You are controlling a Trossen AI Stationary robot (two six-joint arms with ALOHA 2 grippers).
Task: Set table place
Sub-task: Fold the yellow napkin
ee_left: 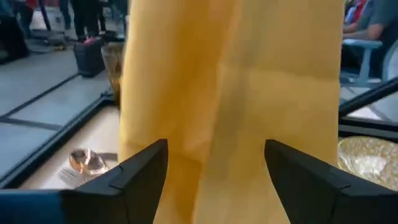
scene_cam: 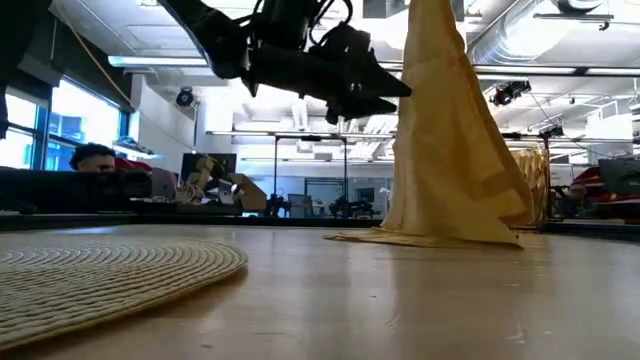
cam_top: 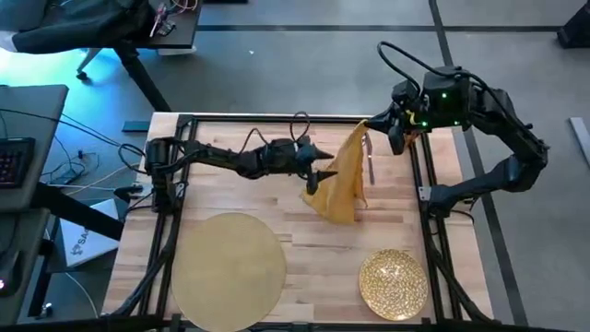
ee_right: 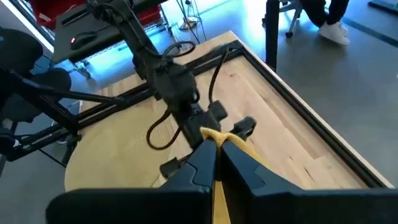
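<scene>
placemat [cam_top: 228, 269] cut off at edge, cutlery [ee_left: 84, 163] blurred

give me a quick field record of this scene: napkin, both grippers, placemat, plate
napkin: mustard-yellow cloth napkin hanging from one top corner, lower edge resting on the light wood plank table
right gripper: shut on the napkin's top corner, raised above the table
left gripper: open, beside the hanging napkin
placemat: big round tan woven placemat flat, front left
plate: small gold textured plate front right, bare
</scene>
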